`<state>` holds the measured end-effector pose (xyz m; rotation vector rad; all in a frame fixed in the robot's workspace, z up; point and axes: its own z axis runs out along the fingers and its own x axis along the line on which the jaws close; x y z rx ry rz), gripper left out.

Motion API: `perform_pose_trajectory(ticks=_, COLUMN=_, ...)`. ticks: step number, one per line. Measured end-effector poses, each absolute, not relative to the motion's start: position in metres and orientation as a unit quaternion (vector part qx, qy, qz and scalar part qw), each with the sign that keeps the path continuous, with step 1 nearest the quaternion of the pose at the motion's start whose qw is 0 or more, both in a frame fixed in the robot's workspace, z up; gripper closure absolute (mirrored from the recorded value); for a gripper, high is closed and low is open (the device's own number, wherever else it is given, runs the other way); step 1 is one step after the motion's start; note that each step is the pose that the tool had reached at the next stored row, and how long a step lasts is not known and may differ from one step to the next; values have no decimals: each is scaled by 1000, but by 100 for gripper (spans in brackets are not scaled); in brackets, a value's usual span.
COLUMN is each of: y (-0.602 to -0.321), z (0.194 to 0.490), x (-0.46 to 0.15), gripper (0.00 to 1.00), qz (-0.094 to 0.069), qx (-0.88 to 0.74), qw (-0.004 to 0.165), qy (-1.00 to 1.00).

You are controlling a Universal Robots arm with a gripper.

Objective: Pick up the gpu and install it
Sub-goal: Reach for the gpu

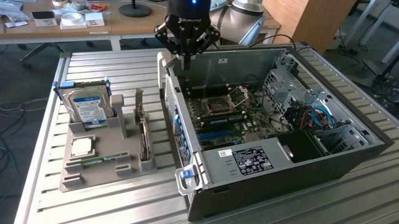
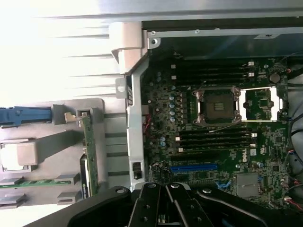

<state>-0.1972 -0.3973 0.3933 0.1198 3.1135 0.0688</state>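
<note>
The gpu stands on its edge in a slot of the grey holder tray, at the exterior view's left of the open computer case. In the wrist view the gpu appears as a thin tan-green strip beside the case wall. My gripper hangs above the case's rear left corner, well behind and above the gpu, and is shut with nothing between its fingers. Its black fingers press together over the motherboard. A blue card slot lies on the board close to the fingertips.
On the holder tray, a silver hard drive with a blue label stands upright, with a processor chip lying flat and a green RAM stick on its long edge. Cables and drive cages crowd the case's right side. Behind the slatted table is a cluttered desk.
</note>
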Motion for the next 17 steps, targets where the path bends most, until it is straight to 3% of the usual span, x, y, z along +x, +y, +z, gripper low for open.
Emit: perform_pose_trajectory(ticks=17, y=-396, z=393, x=-246, gripper=89, qz=22, qx=43, qw=13, qy=999)
